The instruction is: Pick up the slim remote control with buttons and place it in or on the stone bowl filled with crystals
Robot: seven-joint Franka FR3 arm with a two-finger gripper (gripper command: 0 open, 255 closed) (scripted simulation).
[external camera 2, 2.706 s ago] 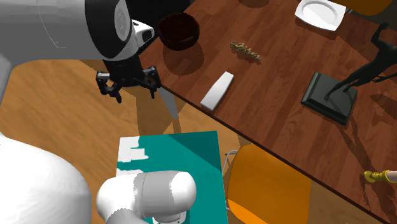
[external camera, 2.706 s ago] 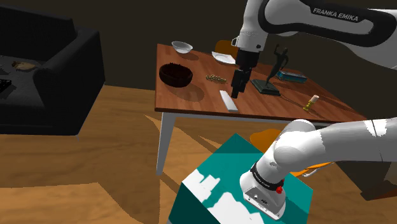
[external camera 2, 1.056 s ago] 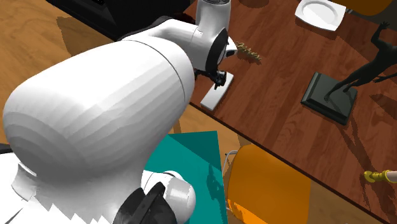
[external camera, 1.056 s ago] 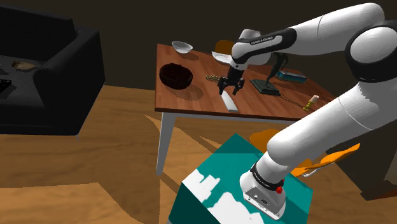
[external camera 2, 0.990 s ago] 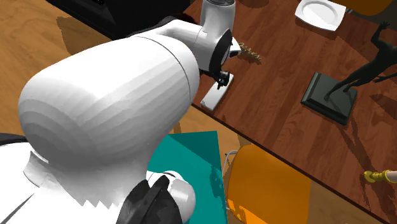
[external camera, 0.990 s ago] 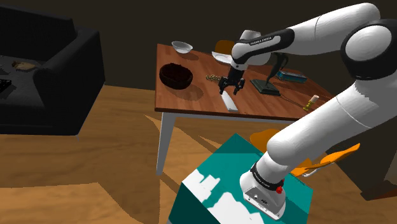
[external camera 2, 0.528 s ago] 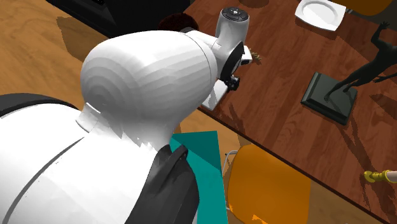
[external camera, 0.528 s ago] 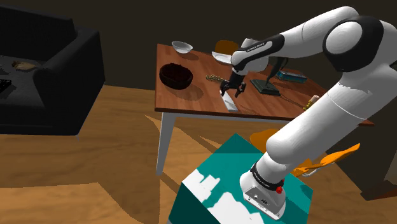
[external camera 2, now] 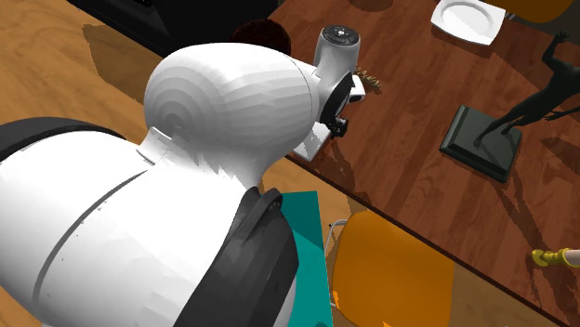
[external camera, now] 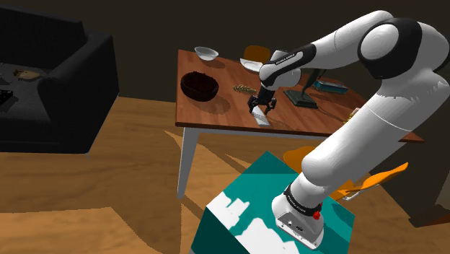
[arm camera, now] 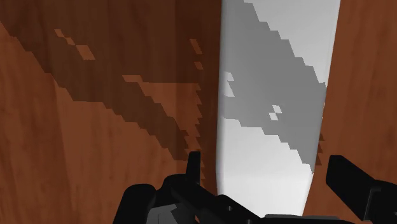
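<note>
The remote [external camera: 261, 118] is a plain white slim slab lying near the front edge of the wooden table [external camera: 216, 108]; no buttons are drawn on it. My gripper [external camera: 261, 107] is down over it, open. In the wrist view the remote [arm camera: 273, 95] runs between the two black fingers [arm camera: 193, 167], which stand either side without touching it. In the second exterior view the arm hides most of the remote [external camera 2: 312, 144], and the gripper [external camera 2: 340, 124] sits right above it. The dark round bowl [external camera: 199, 84] stands on the table toward the shoulder view's left of the remote, also seen as bowl [external camera 2: 257, 32].
On the table are a white bowl [external camera: 206, 53], a white plate [external camera: 252, 66], a dark statuette [external camera: 311, 81], a gold trinket [external camera: 243, 89] and a small bottle [external camera: 353, 116]. An orange chair [external camera 2: 390, 269] stands by the table, a black sofa [external camera: 50, 79] farther off.
The gripper has come down from a little above the remote to straddle it, still open. The elbow has swung lower. The remote has not moved.
</note>
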